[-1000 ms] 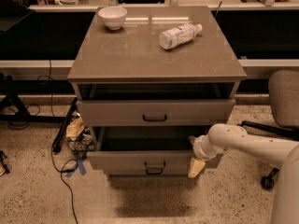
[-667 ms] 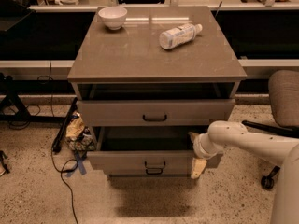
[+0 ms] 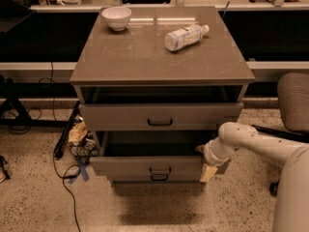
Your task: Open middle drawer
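Observation:
The cabinet (image 3: 159,57) has three grey-beige drawers. The middle drawer (image 3: 125,167) stands pulled out, its dark inside showing above its front and its black bar handle (image 3: 159,170) at the centre. The top drawer (image 3: 159,116) is also a little open. Nothing of the lowest drawer (image 3: 159,178) shows under the middle front. My gripper (image 3: 208,164) is at the right end of the middle drawer's front, at its corner, on the white arm that reaches in from the right.
A white bowl (image 3: 116,17) and a lying plastic bottle (image 3: 185,36) rest on the cabinet top. A grey chair (image 3: 293,100) stands at the right. Cables and a bag of clutter (image 3: 79,137) lie on the floor to the left.
My gripper has shifted slightly right and down at the middle drawer's right corner. The drawers look unchanged.

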Available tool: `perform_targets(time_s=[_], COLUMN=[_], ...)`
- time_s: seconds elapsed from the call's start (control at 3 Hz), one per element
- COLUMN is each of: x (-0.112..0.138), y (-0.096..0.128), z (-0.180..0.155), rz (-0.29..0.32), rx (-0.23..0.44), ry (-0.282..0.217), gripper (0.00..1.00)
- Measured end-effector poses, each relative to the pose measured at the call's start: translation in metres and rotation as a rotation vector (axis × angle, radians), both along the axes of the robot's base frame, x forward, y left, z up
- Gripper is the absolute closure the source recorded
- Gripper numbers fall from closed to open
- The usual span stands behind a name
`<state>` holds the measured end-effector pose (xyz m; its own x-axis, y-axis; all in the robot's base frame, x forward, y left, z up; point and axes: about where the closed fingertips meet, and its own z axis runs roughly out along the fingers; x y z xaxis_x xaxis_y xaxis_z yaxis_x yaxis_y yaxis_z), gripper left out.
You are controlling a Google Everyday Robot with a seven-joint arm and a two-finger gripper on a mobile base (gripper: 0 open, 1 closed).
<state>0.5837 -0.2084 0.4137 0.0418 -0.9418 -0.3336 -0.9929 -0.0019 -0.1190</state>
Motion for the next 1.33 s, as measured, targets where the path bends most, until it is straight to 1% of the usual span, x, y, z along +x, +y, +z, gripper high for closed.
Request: perform_targets(time_s=[0.33,0.67,1.0,1.33], x=[-0.004,-0.021,-0.021,-0.038], y=[-0.008,-0.025,-0.025,-0.031], z=[-0.007,-0.007,-0.007,-0.013], rz=[-0.011,-0.068,-0.068,-0.101], rx=[0.003,0.008,0.008,0.025], ry=[0.031,0.045,0.045,0.057], gripper=[0.45,0.7,0.93,1.0])
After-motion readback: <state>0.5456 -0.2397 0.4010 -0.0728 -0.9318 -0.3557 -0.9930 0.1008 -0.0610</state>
